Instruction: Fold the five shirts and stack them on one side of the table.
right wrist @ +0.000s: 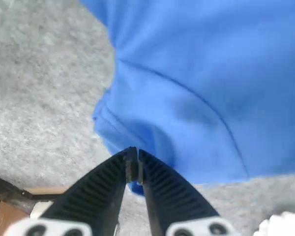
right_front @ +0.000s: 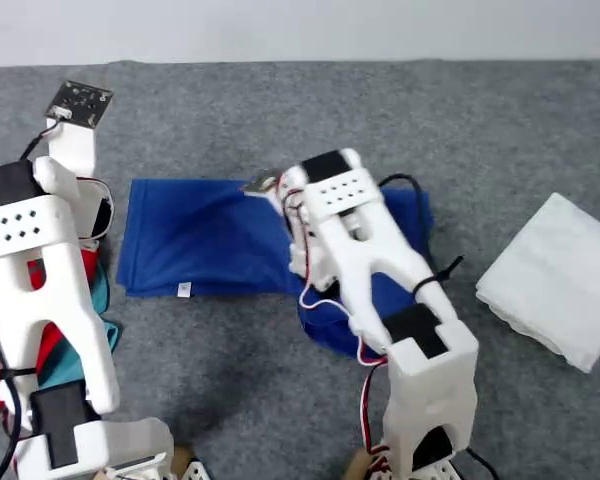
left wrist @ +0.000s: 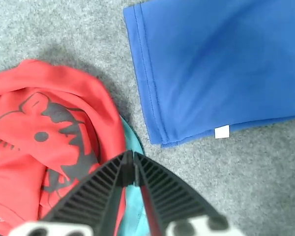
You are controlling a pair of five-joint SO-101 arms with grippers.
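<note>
A blue shirt [right_front: 200, 240] lies flat across the middle of the grey table, its right part bunched under the right arm. My right gripper [right wrist: 132, 162] is shut at the hem of the blue shirt [right wrist: 201, 73], with blue cloth showing between the jaws; from above it sits at the shirt's bunched near part. A red shirt [left wrist: 44, 128] with a dark print lies crumpled on a teal shirt [left wrist: 132, 142] at the left. My left gripper [left wrist: 131, 164] hangs shut over that pile, holding nothing, beside the blue shirt's [left wrist: 221, 64] corner with a white tag [left wrist: 221, 132].
A folded white shirt [right_front: 555, 275] lies at the table's right side. The left arm [right_front: 40, 230] stands over the red and teal pile [right_front: 100, 290]. Bare grey cloth stretches along the back and between the blue and white shirts. Small wooden pieces show at the arms' bases.
</note>
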